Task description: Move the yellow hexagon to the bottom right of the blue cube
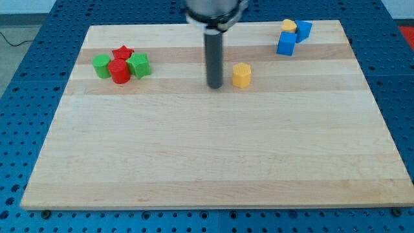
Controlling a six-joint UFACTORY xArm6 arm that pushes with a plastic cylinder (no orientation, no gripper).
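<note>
On the wooden board, the yellow hexagon stands upright at the far middle, just right of my tip, a bare rod that holds nothing; whether they touch cannot be told. The blue cube sits farther right and farther back, so the push is best driven rightward through the hexagon's centre, stopping near and right of the cube. No long axis or facing can be made out on the squat hexagon.

Pale smooth wood-grain board, matt dark rod, blue perforated table
</note>
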